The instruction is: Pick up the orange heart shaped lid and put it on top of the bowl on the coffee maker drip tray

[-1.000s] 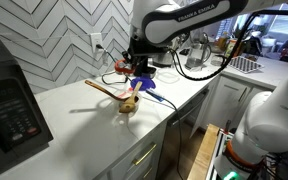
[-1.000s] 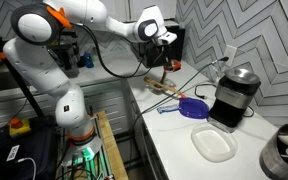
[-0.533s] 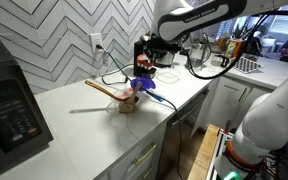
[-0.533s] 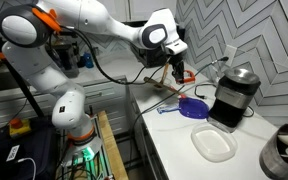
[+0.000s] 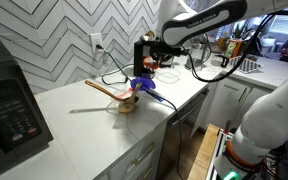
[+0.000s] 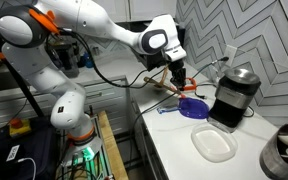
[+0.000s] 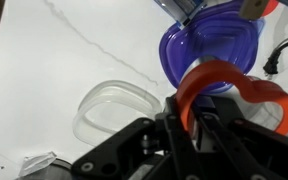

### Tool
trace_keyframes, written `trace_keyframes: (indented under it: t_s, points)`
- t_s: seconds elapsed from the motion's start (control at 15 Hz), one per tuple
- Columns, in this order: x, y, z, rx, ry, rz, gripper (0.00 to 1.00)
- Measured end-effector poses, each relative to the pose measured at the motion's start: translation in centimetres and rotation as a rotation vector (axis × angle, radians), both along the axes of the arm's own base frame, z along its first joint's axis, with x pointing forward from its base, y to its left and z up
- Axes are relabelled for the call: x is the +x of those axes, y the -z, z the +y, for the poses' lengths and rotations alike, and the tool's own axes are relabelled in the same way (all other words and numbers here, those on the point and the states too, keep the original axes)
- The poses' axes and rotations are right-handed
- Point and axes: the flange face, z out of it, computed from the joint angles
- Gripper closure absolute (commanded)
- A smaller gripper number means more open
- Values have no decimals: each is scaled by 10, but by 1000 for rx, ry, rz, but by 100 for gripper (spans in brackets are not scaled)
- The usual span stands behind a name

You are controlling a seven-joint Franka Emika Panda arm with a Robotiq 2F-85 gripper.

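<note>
My gripper [image 7: 184, 118] is shut on the orange heart-shaped lid [image 7: 222, 82], which stands up edge-on between the fingers. The blue-purple bowl [image 7: 210, 42] lies just beyond the lid in the wrist view. In both exterior views the gripper [image 6: 179, 74] [image 5: 149, 64] [image 6: 181, 79] hangs above the bowl [image 6: 192, 107] [image 5: 144, 87], with the lid a small orange spot at the fingertips. The black coffee maker [image 6: 234, 94] [image 5: 142, 50] stands right behind the bowl, its cord trailing to the wall socket.
A tan wooden spoon [image 5: 101, 87] and a tan round wooden piece [image 5: 129, 103] lie beside the bowl. A clear shallow tray [image 7: 114, 106] [image 6: 214, 143] sits on the white counter. A big black boxy appliance [image 5: 9, 100] and a metal pot [image 6: 284, 155] stand at the counter's ends.
The arm has carried the lid away from the wooden pieces towards the coffee maker and lowered it over the bowl. The lid stays gripped.
</note>
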Motion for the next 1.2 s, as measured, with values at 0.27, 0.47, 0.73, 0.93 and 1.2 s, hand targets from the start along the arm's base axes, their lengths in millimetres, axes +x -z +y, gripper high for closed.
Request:
trace_keyframes:
  t_s: [0.27, 0.47, 0.73, 0.93, 1.2]
  points:
    - [0, 32, -32, -25, 202, 20, 97]
    - [-1, 61, -56, -24, 365, 29, 97]
    - [4, 84, -68, 23, 498, 7, 97]
    - [14, 85, -78, 71, 539, -44, 97]
    - [35, 81, -89, 95, 544, -102, 97]
